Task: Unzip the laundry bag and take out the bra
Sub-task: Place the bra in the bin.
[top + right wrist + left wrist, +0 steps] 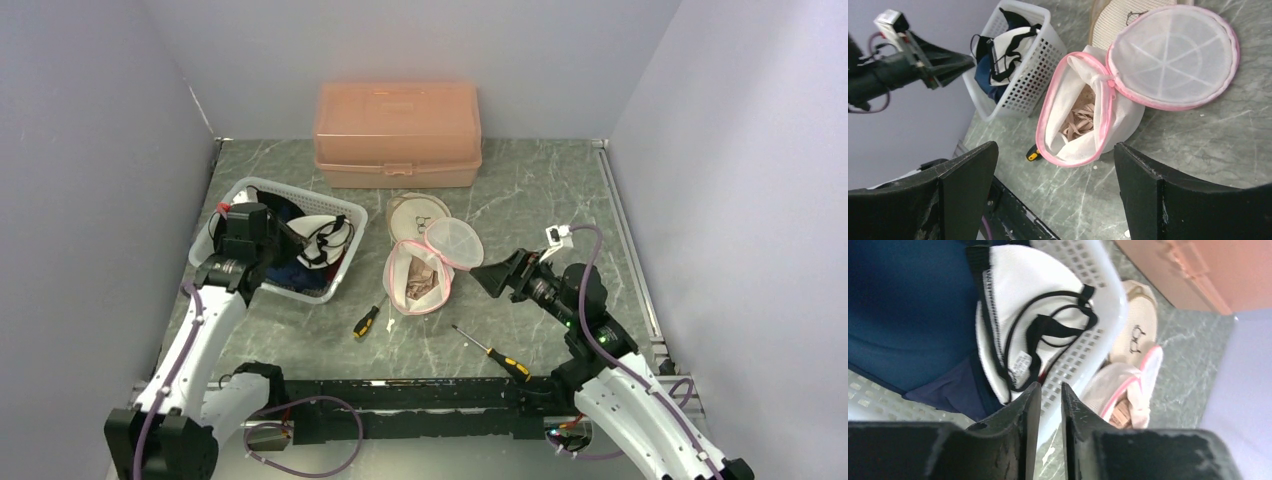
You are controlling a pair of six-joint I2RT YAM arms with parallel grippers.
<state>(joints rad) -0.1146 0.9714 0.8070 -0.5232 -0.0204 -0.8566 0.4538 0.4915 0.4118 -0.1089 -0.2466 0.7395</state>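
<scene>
From above: pink-rimmed mesh laundry bag (418,300) on a green marble table (560,200), already unzipped, round lid (455,242) flipped back to its rear right so the mouth gapes. Tan strappy bra (420,283) inside the bag, not yet taken out. Left of the bag, a white basket (345,262) of clothes with the left gripper (298,240) hanging over it. Right of the bag, the right gripper (490,272) pointed at the opening, probably lined up to reach in. Behind the bag, a beige pouch (418,210) and an orange box (398,133). In front of the bag, a short screwdriver (366,321) and a long screwdriver (492,352).

Left wrist: left gripper (1051,390) parted by only a thin slit, pinching nothing. Beneath it the basket (1083,355) and a white garment with black straps (1018,325). Laundry bag (1128,385) just beyond the basket wall.

Right wrist: right gripper (1055,147) spread wide and empty, framing the laundry bag (1120,117). Bra (1079,117) bunched deep in the mouth, lid (1173,55) lying flat behind it.
</scene>
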